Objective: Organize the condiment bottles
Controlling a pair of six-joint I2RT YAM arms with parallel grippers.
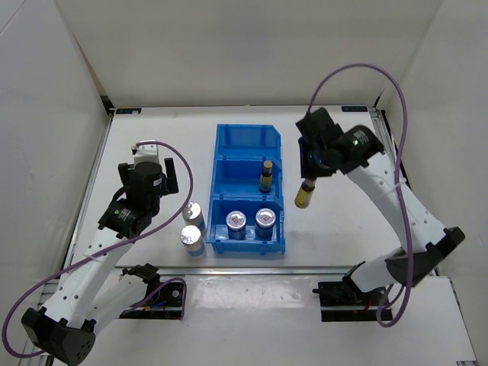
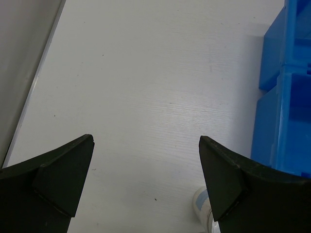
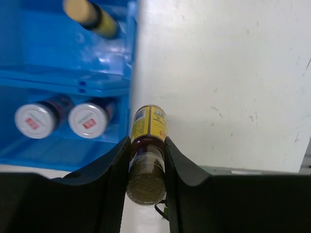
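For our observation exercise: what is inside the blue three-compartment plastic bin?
In the blue plastic bin, the near compartment holds two short white-capped jars; the middle holds one slim dark-amber bottle with a yellow label. The floor beneath them is covered.

Bright even light, soft shadows; bin (image 3: 104,60) glare; nearest bottle (image 3: 148,150) slightly blurred.

Likely a robotics lab: white panels (image 1: 229,46) enclose the robot's worktable (image 1: 343,236).

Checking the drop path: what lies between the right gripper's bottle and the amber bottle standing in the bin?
Only the blue bin's right wall, seen in the top view; the held bottle is outside it, the other bottle inside.
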